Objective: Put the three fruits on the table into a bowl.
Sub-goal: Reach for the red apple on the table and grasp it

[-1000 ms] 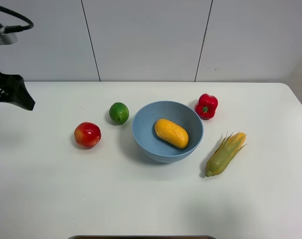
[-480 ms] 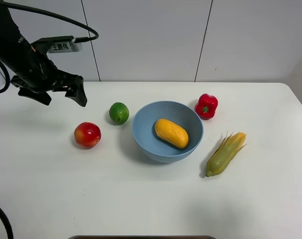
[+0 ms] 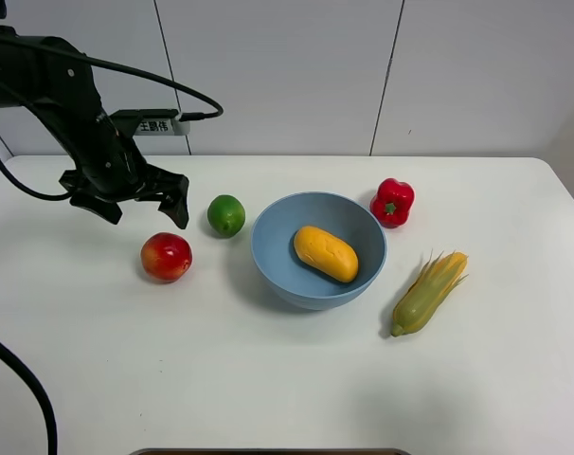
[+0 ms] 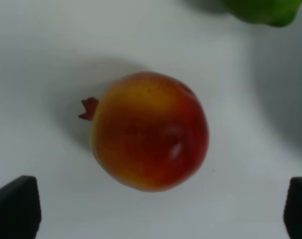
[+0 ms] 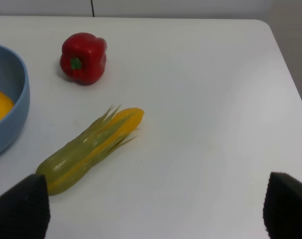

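Tabletop (image 3: 268,379) gap between apple (image 3: 166,257) and lime (image 3: 225,215)

The orange-yellow mango (image 3: 326,253) is lying on its side inside the glossy light-blue bowl (image 3: 285,284), which is sitting around the middle of the white table (image 3: 221,379). The little green lime (image 3: 226,215) is sitting just left of the bowl. The red fruit (image 3: 166,257) with the yellowish blush is resting a bit further left and closer to the front, touching nothing.

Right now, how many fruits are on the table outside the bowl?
2. The red fruit lies left of the bowl; the lime is farther back, near the bowl's rim. The mango is inside the bowl. None appear hidden.
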Motion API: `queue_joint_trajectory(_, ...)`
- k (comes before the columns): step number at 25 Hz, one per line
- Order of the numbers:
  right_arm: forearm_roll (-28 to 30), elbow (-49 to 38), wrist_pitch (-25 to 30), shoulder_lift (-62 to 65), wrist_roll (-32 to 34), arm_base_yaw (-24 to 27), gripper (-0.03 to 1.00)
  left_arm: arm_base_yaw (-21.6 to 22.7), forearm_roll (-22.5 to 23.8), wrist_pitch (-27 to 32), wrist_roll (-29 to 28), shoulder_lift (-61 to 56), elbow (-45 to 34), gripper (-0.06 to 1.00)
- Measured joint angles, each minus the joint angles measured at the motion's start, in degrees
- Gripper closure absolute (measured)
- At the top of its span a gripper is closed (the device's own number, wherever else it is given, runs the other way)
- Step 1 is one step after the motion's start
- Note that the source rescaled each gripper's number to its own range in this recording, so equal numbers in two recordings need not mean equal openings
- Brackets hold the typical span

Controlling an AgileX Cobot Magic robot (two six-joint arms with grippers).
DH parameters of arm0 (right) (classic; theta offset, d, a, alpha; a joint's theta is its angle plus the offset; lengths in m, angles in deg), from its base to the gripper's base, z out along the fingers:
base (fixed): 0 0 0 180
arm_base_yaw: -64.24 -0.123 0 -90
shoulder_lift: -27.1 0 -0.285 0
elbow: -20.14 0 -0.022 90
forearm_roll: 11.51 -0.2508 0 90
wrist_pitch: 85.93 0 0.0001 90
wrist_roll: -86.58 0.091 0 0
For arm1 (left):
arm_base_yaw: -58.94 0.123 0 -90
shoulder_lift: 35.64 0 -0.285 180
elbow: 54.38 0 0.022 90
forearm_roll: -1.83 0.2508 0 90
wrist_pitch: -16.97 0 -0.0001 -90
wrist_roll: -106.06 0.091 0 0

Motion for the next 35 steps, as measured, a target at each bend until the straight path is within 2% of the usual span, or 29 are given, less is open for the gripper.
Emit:
queue_joint_trajectory(7, 0.00, 0.00, 0.00, 0.00, 0.00, 0.00, 0.22, -0.04, 2.07, -1.53, -0.80, 2.82, 0.00, -0.05)
queue_joint_trajectory(20, 0.00, 0.00, 0.00, 0.00, 0.00, 0.00, 0.22, -0.04, 2.07, -3.92, 1.03, 6.33, 0.00, -0.05)
queue_joint_trajectory(35, 0.00, 0.00, -0.05, 0.00, 0.00, 0.00, 0.22, -0.04, -0.53, -4.64, 1.33, 11.98, 0.04, -0.05)
